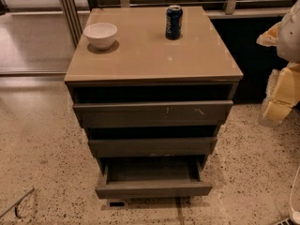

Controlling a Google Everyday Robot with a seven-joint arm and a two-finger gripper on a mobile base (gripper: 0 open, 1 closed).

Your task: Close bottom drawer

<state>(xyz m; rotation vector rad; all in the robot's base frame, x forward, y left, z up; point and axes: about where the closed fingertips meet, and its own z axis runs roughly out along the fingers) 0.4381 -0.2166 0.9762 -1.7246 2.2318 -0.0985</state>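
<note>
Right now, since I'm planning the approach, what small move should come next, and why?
Probably bring the claw, at the right edge beside the cabinet, down and across to the front of the bottom drawer. That drawer stands pulled out, its box showing, and the claw is well apart from it.

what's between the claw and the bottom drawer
Only bare speckled floor, as the camera view shows: the claw hangs at the right edge, and the bottom drawer stands pulled out.
</note>
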